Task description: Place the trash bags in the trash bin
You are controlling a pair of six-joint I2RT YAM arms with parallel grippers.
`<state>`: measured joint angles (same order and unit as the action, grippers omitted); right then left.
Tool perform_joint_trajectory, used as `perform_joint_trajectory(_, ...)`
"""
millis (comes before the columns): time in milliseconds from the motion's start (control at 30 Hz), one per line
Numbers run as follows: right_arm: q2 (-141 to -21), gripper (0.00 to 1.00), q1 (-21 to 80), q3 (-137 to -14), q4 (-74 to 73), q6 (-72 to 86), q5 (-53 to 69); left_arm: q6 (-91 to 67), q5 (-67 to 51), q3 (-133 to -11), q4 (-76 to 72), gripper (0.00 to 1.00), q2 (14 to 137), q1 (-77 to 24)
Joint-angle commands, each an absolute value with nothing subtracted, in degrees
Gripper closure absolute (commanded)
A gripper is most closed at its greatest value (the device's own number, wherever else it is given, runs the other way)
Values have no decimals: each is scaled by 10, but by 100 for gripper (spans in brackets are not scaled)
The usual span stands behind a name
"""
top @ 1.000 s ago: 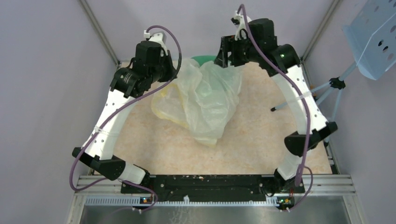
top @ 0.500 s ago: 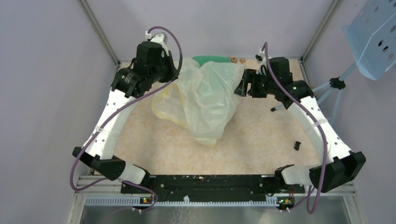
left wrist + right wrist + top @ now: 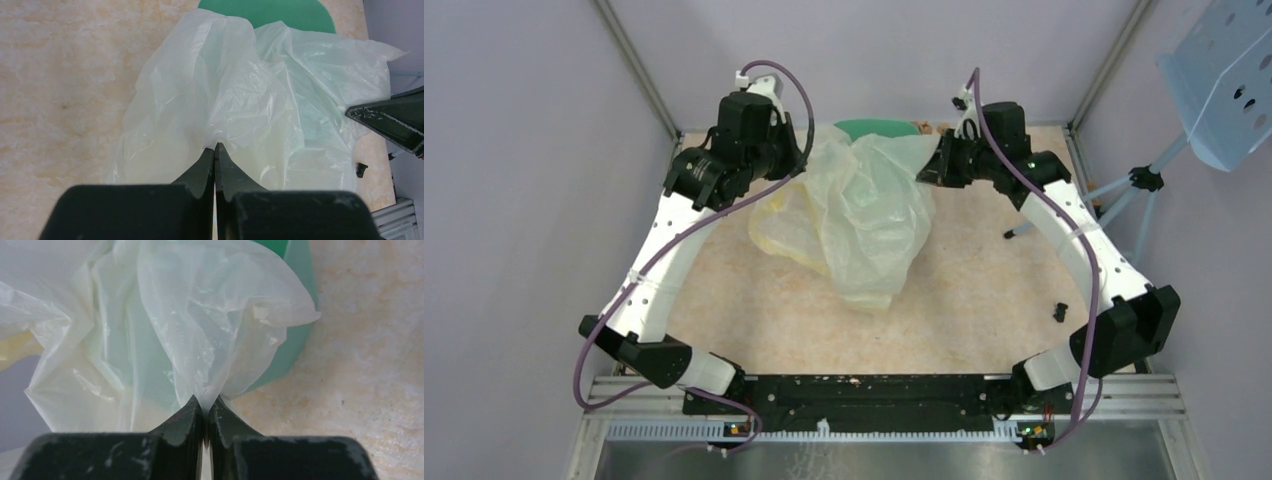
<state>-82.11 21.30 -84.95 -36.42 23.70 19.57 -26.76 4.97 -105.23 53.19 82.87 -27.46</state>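
Trash bags (image 3: 864,215), one crumpled pale-yellow film, are held up above the table (image 3: 984,290) and draped over the mint-green trash bin (image 3: 871,127) at its far edge. The left side is pinched in the closed left pincer (image 3: 215,150), the right side in the closed right pincer (image 3: 205,405).

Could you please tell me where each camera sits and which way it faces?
Top external: above, behind the bases, looking down on the table; left arm, right arm show.
Left wrist: on the left arm, facing along the left gripper, shut on the bag.
Right wrist: likewise, right gripper shut on the bag.
Shared: both wrist views show bag over bin.
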Motion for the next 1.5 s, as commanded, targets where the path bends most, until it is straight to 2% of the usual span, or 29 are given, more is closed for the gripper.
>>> perform_joint_trajectory(0, -844, 100, 227, -937, -345, 225, 213, -273, 60, -1053, 518, 100, 802, -272)
perform_joint_trajectory(267, -948, 100, 279, -1076, -385, 191, 169, -273, 69, -1071, 523, 100, 807, -270)
perform_joint_trajectory(433, -1091, 100, 339, -1269, -472, 100, 33, -285, 47, -1077, 520, 100, 818, -262)
perform_joint_trajectory(567, -1229, 100, 348, -1439, -590, 77, -58, -289, 21, -1099, 524, 100, 839, -257)
perform_joint_trajectory(633, -1257, 100, 348, -1440, -599, 74, -75, -292, 12, -1109, 524, 100, 847, -255)
perform_joint_trajectory(800, -1261, 100, 345, -1348, -562, 85, -75, -302, -13, -1110, 507, 100, 849, -246)
perform_joint_trajectory(933, -1281, 99, 331, -1421, -604, 101, -38, -313, -36, -1110, 501, 100, 850, -230)
perform_joint_trajectory(967, -1271, 93, 325, -1436, -603, 106, -22, -315, -42, -1110, 500, 100, 851, -226)
perform_joint_trajectory(1000, -1256, 82, 320, -1437, -589, 111, -7, -316, -47, -1109, 498, 100, 851, -222)
perform_joint_trajectory(1100, -1188, 65, 308, -1399, -545, 118, 24, -319, -61, -1109, 493, 100, 856, -212)
perform_joint_trajectory(1267, -1113, 53, 297, -1375, -544, 107, 58, -327, -69, -1107, 478, 100, 863, -206)
perform_joint_trajectory(1467, -1047, 31, 296, -1353, -573, 77, 103, -341, -94, -1099, 431, 100, 878, -203)
